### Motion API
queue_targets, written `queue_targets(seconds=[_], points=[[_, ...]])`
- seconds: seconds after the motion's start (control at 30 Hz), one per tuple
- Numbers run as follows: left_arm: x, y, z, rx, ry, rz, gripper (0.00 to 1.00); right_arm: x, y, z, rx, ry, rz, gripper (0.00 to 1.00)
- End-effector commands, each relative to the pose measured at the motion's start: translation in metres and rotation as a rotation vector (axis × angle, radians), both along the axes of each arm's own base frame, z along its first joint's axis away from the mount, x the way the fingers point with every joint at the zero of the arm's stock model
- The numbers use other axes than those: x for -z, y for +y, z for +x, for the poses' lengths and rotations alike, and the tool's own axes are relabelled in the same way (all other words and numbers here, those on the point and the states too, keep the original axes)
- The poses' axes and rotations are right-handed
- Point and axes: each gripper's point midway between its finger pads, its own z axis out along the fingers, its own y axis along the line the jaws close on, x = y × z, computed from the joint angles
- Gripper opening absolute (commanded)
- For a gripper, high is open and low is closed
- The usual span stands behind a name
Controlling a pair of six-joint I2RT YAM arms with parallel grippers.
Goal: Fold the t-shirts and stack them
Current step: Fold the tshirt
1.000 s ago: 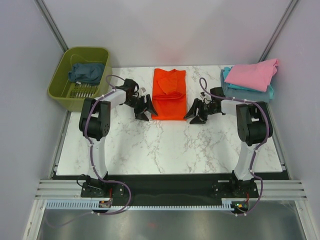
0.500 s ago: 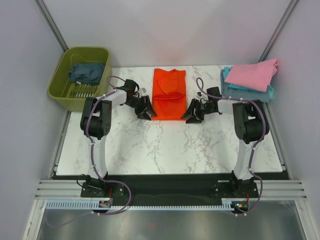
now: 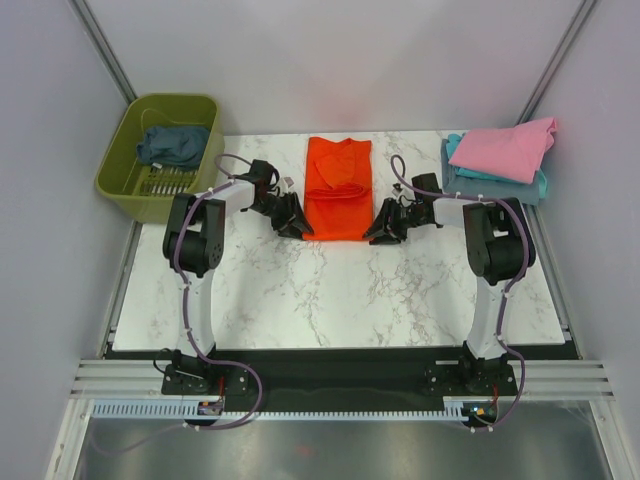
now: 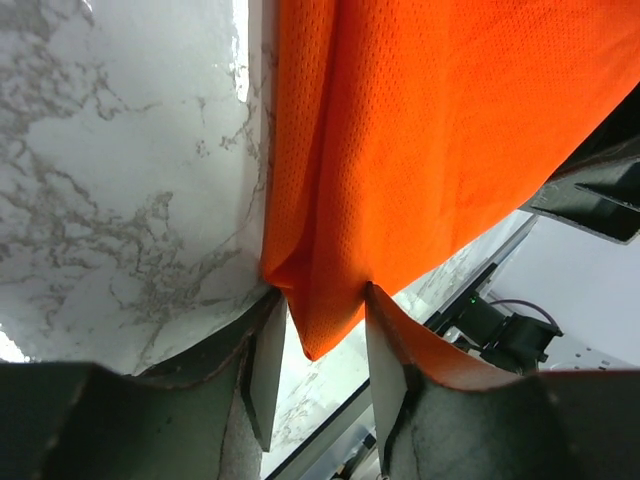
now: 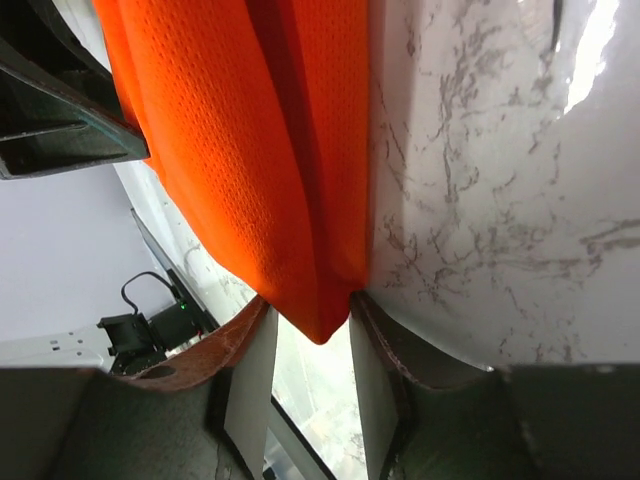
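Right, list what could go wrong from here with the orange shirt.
1. Only the tip of each near corner of the orange t-shirt sits between the open jaws of the left gripper and right gripper; either could slip out on lifting.
2. The shirt lies in layers; a pinch may catch only some and the fold could open.

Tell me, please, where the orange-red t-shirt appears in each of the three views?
Top external: the orange-red t-shirt lies at upper centre.
Left wrist: it fills the upper right.
Right wrist: it fills the upper left.
Shared landmark: the white marble tabletop under it.
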Motion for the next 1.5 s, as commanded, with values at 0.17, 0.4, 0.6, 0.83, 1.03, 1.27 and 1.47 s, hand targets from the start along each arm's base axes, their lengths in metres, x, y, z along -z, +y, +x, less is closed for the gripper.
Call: queue_targets(seconds=[0.17,0.4,0.6,0.83,1.03,1.27,1.47], points=[[0.01,-0.001,0.003,-0.011,0.008,0.008,0.14,0.007,0.0,0.017,-0.012,-0.067,-0.031,0.31],[-0.005,0.0,0.0,-0.013,-0.017,0.002,0.09,-0.011,0.001,0.02,-0.029,-0.131,-0.025,0.08],[-0.045,-0.001,0.002,-0.012,-0.106,-0.021,0.09,-0.045,-0.001,0.017,-0.034,-0.212,-0.02,0.0],[-0.076,0.0,-0.005,-0.012,-0.168,-0.037,0.09,-0.077,-0.005,-0.003,-0.034,-0.264,-0.016,0.0],[-0.103,-0.002,-0.01,-0.004,-0.23,-0.054,0.09,-0.104,-0.007,-0.018,-0.032,-0.302,-0.003,0.0],[-0.109,0.0,-0.026,0.002,-0.233,-0.056,0.09,-0.105,-0.01,-0.036,-0.02,-0.28,0.0,0.0],[-0.117,0.002,-0.039,0.006,-0.247,-0.06,0.09,-0.121,-0.008,-0.042,-0.02,-0.29,0.022,0.0]])
